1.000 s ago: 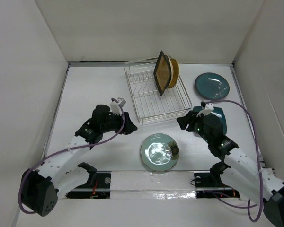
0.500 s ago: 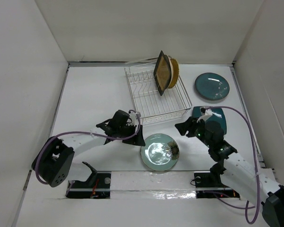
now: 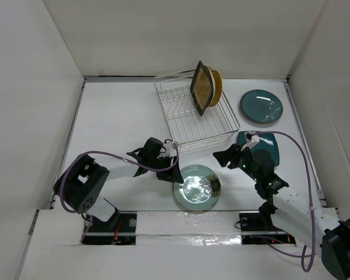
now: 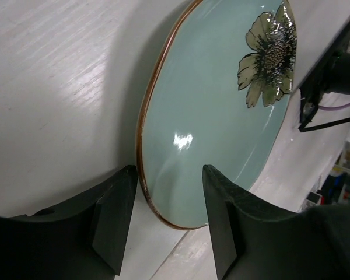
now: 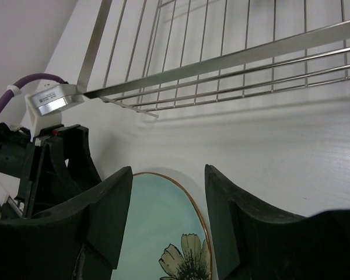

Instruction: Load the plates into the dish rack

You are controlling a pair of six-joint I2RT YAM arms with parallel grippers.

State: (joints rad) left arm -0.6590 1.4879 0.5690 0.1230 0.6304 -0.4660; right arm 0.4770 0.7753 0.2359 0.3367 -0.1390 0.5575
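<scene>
A round pale green plate (image 3: pixel 197 186) with a flower print lies flat on the table near the front. My left gripper (image 3: pixel 170 173) is open at its left edge. In the left wrist view the plate (image 4: pixel 221 116) has its brown rim between the two fingers (image 4: pixel 114 216), and neither finger presses on it. My right gripper (image 3: pixel 221 157) hangs open just above the plate's far right edge (image 5: pixel 163 233). The dish rack (image 3: pixel 186 125) holds a square brown plate with a dark rim, a pale plate and a round mustard plate (image 3: pixel 215 86), all upright. A round dark teal plate (image 3: pixel 261 107) and a square dark teal plate (image 3: pixel 267 143) lie to the right.
White walls close in the table on the left, back and right. The right arm's forearm passes over the square teal plate. The rack's wire front edge (image 5: pixel 233 55) stands close behind my right gripper. A white strip (image 3: pixel 181 224) runs along the front edge between the arm bases.
My left arm has swung right and lowered until its jaws straddle the green plate's rim. My right gripper has crept left toward the same plate. The rack has turned slightly.
</scene>
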